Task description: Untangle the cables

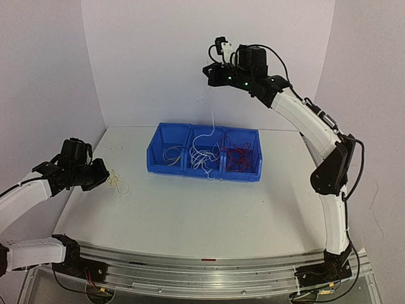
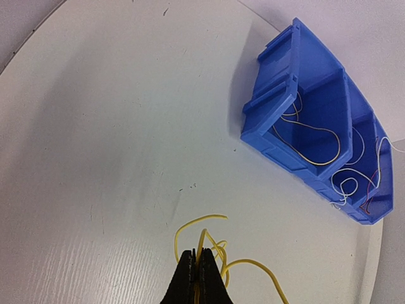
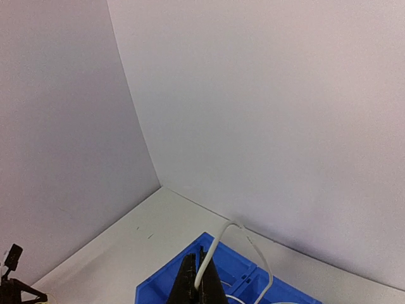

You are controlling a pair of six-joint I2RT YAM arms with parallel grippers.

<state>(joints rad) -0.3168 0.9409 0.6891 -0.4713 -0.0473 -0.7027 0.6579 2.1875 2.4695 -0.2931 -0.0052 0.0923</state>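
My left gripper point(image 2: 197, 252) is shut on a yellow cable point(image 2: 215, 248) that loops over the table at the left point(image 1: 116, 180). High above the blue bin point(image 1: 204, 170), my right gripper point(image 1: 209, 71) is shut on a white cable point(image 3: 218, 253). That white cable hangs down point(image 1: 212, 120) into the bin's middle compartment, where more white cables point(image 1: 201, 158) lie. Red cables point(image 1: 239, 158) fill the right compartment, and yellow-tan cables point(image 1: 171, 154) rest in the left one. From the left wrist view, the bin point(image 2: 304, 95) lies ahead to the right.
White walls close in the table point(image 1: 190, 215) at the back and both sides. The bin has three compartments and sits at the back middle. In the right wrist view, the bin's rim point(image 3: 155, 294) shows below the fingers.
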